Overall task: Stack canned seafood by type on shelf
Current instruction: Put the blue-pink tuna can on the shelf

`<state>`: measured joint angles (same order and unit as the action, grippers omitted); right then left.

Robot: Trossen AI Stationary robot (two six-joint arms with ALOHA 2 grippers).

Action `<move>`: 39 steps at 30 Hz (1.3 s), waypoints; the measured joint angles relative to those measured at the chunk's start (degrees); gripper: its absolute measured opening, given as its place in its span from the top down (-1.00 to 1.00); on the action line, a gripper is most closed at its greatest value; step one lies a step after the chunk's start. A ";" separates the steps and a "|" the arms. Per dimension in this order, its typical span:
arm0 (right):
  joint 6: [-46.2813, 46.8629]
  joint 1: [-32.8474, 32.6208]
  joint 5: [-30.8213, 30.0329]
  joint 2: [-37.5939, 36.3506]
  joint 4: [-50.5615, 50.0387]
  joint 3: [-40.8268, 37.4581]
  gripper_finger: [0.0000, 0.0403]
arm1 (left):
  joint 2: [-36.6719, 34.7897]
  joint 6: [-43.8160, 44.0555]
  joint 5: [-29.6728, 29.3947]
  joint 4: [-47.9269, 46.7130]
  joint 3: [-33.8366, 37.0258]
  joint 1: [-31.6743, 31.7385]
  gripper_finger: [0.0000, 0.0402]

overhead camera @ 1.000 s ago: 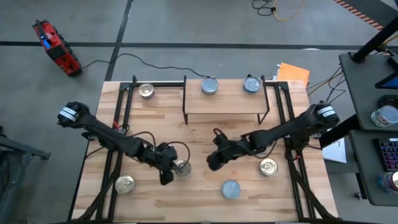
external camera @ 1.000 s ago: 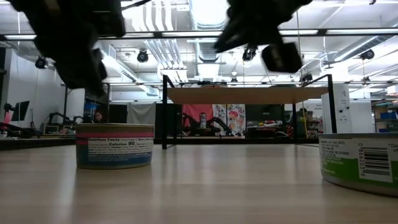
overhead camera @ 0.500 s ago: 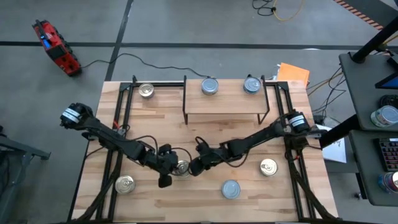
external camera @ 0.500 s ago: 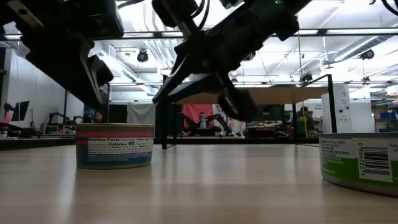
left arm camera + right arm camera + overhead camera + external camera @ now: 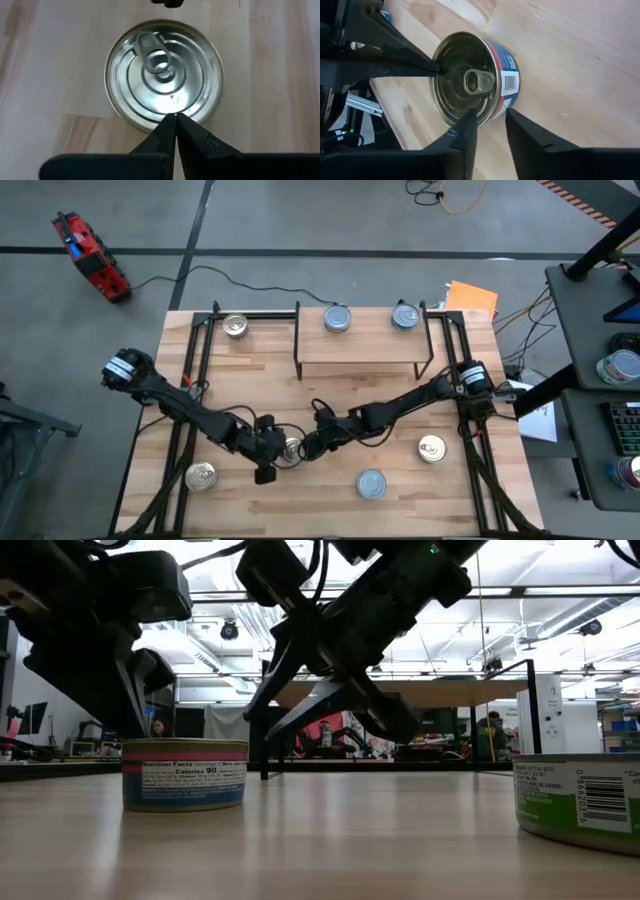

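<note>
While the table (image 5: 330,395) carries the same spread of tins as a second ago, both arms have converged on one silver-topped tin (image 5: 291,449) near its front middle. The shelf (image 5: 360,348) at the back has only two blue-topped tins (image 5: 338,318) at its far edge, with more tins loose on the table, so stacking has barely begun. The right claw (image 5: 306,448), which hung clear of the tin a second ago, has swung across to it and its fingers have started to part. The left claw (image 5: 266,457) stays pressed together, its tip at the tin's rim. From above, the two claws just crowd the tin; the right wrist view shows more, its fingers (image 5: 470,127) apart and straddling the tin's near wall, not yet clamped. My guess is a grasp is being set up
</note>
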<state>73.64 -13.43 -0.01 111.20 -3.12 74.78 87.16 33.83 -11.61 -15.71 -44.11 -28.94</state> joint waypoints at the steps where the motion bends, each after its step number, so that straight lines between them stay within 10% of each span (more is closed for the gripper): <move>1: -0.12 0.00 0.00 0.00 -0.04 0.00 0.46 | 0.39 0.31 -0.06 0.24 -0.03 -0.05 1.00; 20: -3.21 0.62 0.37 1.03 1.54 0.00 -0.37 | 1.63 5.87 -6.20 0.16 0.01 -4.13 1.00; 39: -6.71 0.72 3.26 4.13 9.46 -0.04 -0.54 | 1.63 8.75 -6.72 2.09 1.10 -5.04 1.00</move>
<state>66.93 -12.71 3.25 115.33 6.34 74.74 88.79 42.58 -18.33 -13.63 -43.00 -33.98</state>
